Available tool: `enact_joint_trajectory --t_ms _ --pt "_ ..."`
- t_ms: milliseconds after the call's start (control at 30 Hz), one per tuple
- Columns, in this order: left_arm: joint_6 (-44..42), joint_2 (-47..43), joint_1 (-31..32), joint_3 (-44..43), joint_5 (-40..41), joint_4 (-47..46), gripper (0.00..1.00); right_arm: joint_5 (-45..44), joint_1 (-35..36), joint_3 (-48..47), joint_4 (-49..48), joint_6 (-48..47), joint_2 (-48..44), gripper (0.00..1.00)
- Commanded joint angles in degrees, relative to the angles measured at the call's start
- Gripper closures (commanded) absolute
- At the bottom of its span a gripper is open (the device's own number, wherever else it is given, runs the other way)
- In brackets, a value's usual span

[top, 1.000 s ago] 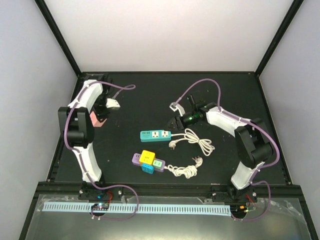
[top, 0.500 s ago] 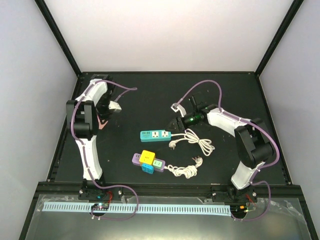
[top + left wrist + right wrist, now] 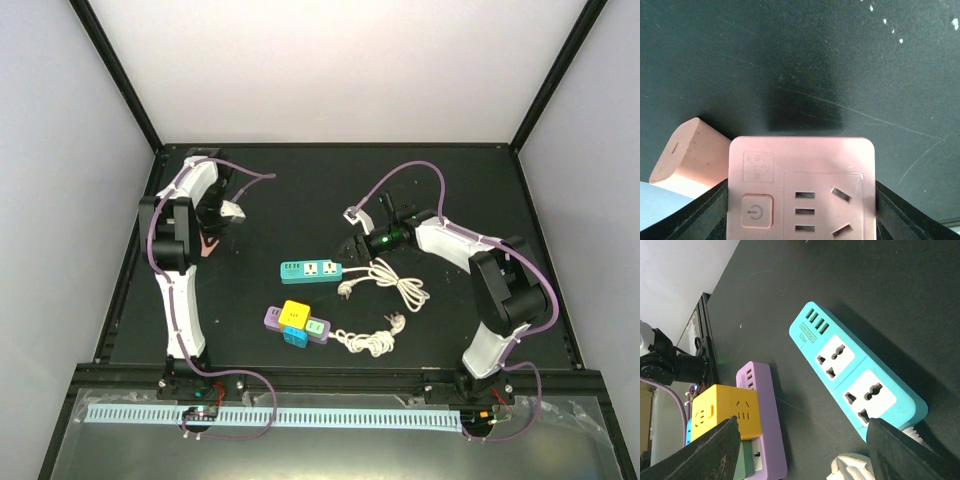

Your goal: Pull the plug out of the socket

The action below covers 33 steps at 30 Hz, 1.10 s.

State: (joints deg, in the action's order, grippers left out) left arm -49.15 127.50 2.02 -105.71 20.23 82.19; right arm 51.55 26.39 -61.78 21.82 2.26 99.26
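Bracing pink square plastic socket block in left gripper jaws. Right gripper jaws released over teal plastic power strip. Next, likely: right grabs plug and pulls straight.

This looks like a robot lab, inside a small test booth. Plain white walls stand on three sides, with black bars at the corners. Two white robot arms, the left arm and the right arm, are bolted at the near edge of a black surface. Purple cables loop off them. A few bright power strips lie in the middle.
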Motion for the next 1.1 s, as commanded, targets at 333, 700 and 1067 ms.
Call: enact_joint_trajectory --t_ms 333,700,1067 --pt "0.06 -1.02 0.74 -4.18 -5.23 1.84 0.19 0.29 -0.28 1.08 -2.99 -1.06 -2.26 0.23" --pt "0.47 -8.48 0.75 -6.28 -11.96 0.37 0.01 -7.84 -0.21 -0.30 -0.86 -11.35 -5.21 0.16" --pt "3.89 -20.96 0.81 -3.90 -25.71 -3.16 0.01 -19.59 2.00 -7.47 7.34 -27.54 -3.20 0.09"
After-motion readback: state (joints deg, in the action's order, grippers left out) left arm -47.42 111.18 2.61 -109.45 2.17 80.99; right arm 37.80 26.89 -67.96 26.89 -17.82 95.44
